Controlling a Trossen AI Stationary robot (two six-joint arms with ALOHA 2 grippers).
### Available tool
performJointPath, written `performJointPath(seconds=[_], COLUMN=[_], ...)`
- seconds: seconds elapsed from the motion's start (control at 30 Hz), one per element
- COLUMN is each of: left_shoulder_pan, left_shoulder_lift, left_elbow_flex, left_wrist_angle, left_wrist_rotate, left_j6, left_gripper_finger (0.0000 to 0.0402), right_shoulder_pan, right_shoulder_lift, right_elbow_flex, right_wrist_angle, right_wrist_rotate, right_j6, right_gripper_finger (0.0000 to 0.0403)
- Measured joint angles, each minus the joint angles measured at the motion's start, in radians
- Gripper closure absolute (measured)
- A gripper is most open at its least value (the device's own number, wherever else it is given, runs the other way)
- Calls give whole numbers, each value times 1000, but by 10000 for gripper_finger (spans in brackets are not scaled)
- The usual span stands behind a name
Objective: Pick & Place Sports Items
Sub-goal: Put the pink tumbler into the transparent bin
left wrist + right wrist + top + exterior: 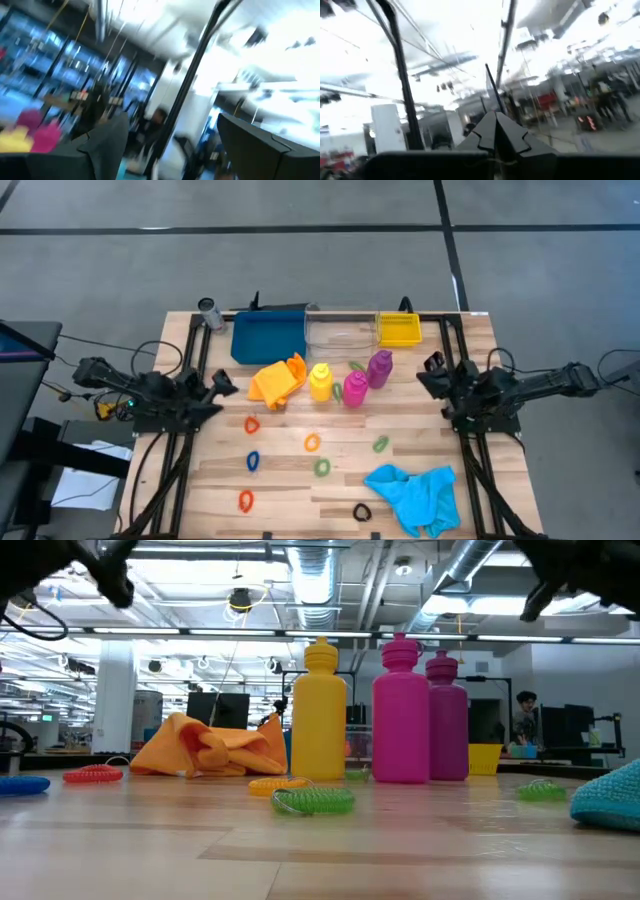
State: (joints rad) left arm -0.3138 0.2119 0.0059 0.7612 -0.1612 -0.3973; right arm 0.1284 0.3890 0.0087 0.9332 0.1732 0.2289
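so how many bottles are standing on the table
3, upright in a row near the table's middle: yellow bottle beside the orange cloth, magenta bottle next, purple bottle nearest the yellow bin. None looks hidden.

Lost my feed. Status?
Left gripper open, right gripper shut, both empty at table edges. Bottles standing, untouched. Path clear.

Left gripper [222,387] jaws apart, right gripper [430,373] closed
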Motion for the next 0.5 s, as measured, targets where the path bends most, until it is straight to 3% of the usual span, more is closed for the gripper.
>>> performJointPath(seconds=[0.27,0.5], left_shoulder_pan=[0,0], left_shoulder_lift=[0,1], left_elbow_flex=[0,0], left_wrist_angle=[154,119], left_wrist_rotate=[15,122], left_j6=[3,122], left_gripper_finger=[101,101], right_shoulder_pan=[0,0], right_shoulder_lift=[0,1], right_elbow_flex=[0,0], right_wrist_angle=[66,54], right_wrist_rotate=[-210,-180], right_j6=[-23,-47], right_gripper_finger=[403,403])
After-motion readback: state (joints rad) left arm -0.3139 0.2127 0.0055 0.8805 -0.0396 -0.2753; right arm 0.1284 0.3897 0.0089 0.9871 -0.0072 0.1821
